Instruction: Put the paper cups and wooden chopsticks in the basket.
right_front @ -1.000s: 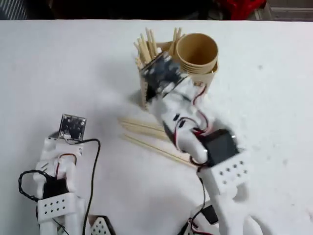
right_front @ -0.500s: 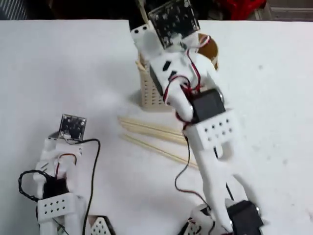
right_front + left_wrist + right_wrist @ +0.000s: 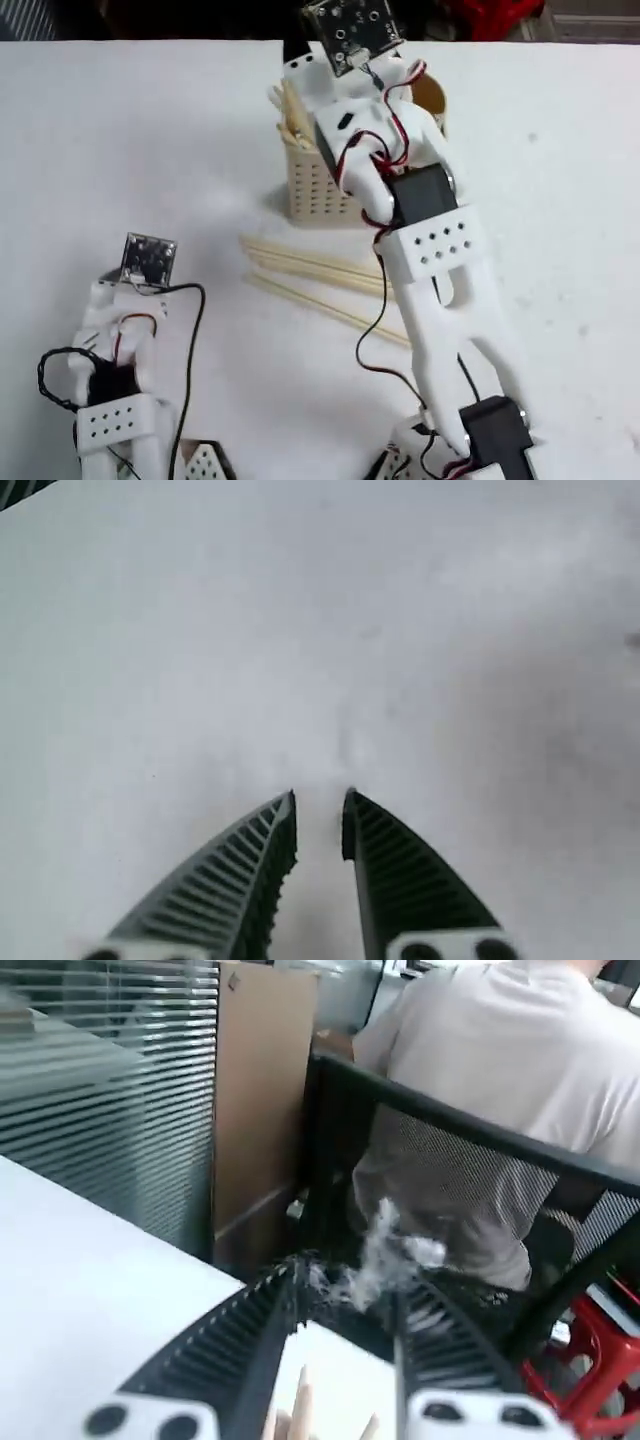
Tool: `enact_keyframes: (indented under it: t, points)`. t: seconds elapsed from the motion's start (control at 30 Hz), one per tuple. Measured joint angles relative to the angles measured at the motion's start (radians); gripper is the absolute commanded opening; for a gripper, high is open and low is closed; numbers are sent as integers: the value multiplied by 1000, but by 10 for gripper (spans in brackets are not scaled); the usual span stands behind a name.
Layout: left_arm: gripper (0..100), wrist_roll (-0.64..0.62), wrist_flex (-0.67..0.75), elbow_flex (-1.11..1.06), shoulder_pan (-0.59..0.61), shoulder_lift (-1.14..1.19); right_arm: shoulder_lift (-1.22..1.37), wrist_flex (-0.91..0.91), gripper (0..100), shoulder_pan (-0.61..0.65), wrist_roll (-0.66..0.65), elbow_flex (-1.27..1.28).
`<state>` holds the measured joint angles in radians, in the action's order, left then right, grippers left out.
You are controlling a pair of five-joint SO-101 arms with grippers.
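A white lattice basket (image 3: 312, 190) stands at the back of the table with wooden chopsticks (image 3: 290, 105) sticking up from it. The rim of a paper cup (image 3: 432, 95) peeks out beside the right arm, which stretches over the basket. My right gripper (image 3: 345, 1290) is open and empty, raised past the table's far edge, with chopstick tips (image 3: 300, 1410) just below it. Loose chopsticks (image 3: 310, 268) lie on the table in front of the basket. My left gripper (image 3: 318, 795) hangs slightly open over bare table at the near left.
The left arm (image 3: 120, 340) rests at the near left with its black cable looped beside it. Beyond the far table edge stand a black mesh chair (image 3: 470, 1160), a seated person and window blinds (image 3: 100, 1060).
The right arm rose from low at the basket's front and stretched out over it, now covering most of the cups. The left arm has not moved.
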<state>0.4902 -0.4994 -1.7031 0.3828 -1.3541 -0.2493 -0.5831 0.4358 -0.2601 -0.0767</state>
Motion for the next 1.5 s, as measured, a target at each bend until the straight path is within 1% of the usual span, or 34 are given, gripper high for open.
enact_keyframes:
  t: [0.07,0.13,0.37,0.47,0.57,0.63,0.73,0.83,0.97,1.17,1.33,1.5]
  points:
    - [94,0,0,0,0,0,0,-55,16,3,0,0]
    - [94,0,0,0,0,0,-11,-141,22,6,-2,0]
    - [94,0,0,0,0,0,-183,-614,35,5,-8,-2]
    - [94,0,0,0,0,0,-244,-778,35,34,-95,6]
    - [94,0,0,0,0,0,-282,-847,35,126,-210,110]
    - [94,0,0,0,0,0,-293,-845,35,183,-267,222]
    - [94,0,0,0,0,0,-298,-767,35,239,-299,416]
    - [94,0,0,0,0,0,-298,-640,35,255,-307,580]
    - [94,0,0,0,0,0,-298,-496,35,253,-308,727]
    - [94,0,0,0,0,0,-298,-362,39,253,-308,855]
    - [94,0,0,0,0,0,-287,-258,137,262,-308,950]
    - [94,0,0,0,0,0,-130,-186,134,262,-308,961]
